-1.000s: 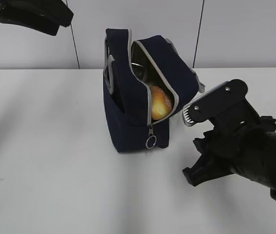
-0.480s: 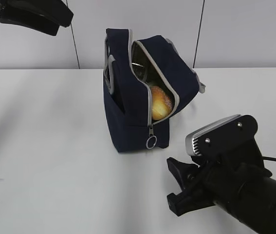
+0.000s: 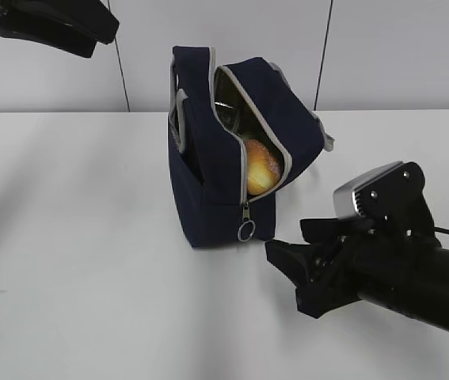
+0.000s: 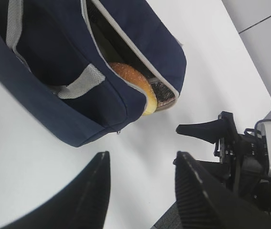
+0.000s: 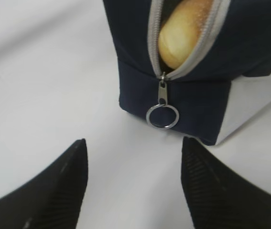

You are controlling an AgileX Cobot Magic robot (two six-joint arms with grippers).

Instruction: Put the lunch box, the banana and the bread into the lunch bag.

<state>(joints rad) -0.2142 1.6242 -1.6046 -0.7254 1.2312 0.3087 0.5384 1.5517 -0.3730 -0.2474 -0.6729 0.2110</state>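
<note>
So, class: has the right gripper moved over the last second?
Yes. The right gripper has dropped and swung left, now low on the table facing the lunch bag, which stayed put.

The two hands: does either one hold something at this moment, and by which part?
Nothing is held. The right hand is open and points at the ring pull of the lunch bag without touching it. The left hand is open and raised to the left of the bag.

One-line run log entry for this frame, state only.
dark navy fabric lunch bag: upright, unzipped | golden-brown bread roll: inside, showing | right gripper: open, facing ring zip pull, no contact | left gripper: open, raised
</note>
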